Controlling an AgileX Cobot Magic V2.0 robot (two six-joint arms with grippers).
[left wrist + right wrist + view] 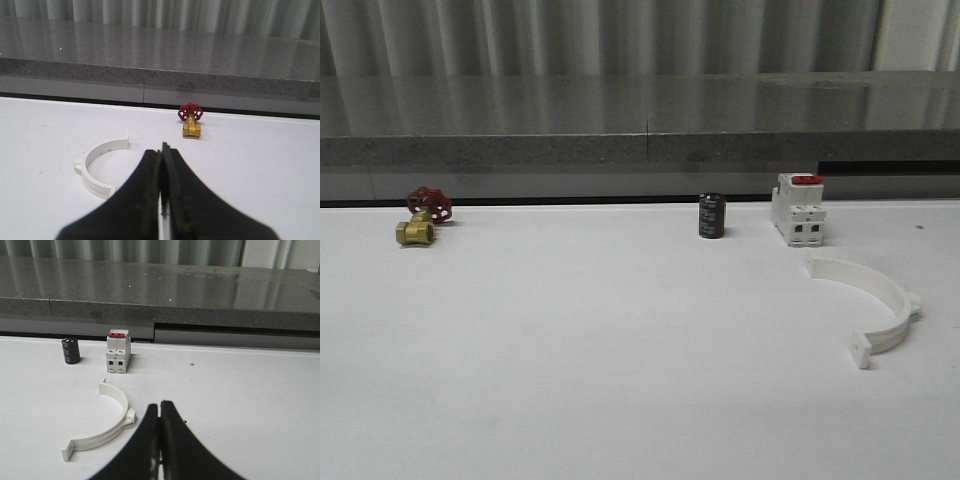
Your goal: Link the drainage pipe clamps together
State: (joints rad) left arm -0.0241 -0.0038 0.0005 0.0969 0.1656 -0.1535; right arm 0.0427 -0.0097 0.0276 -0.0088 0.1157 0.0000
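Observation:
One white half-ring drainage pipe clamp (875,300) lies flat on the white table at the right, just in front of the breaker; the right wrist view has it (112,422) too. My right gripper (160,407) is shut and empty, held high and well back from that clamp. The other white clamp (97,167) lies on the table in the left wrist view, its open side toward the valve. My left gripper (161,150) is shut with nothing in it, held high and well back from that clamp.
A brass valve with a red handwheel (423,215) sits at the back left. A black cylinder (712,216) and a white breaker with a red top (798,210) stand at the back, against a grey stone ledge (640,140).

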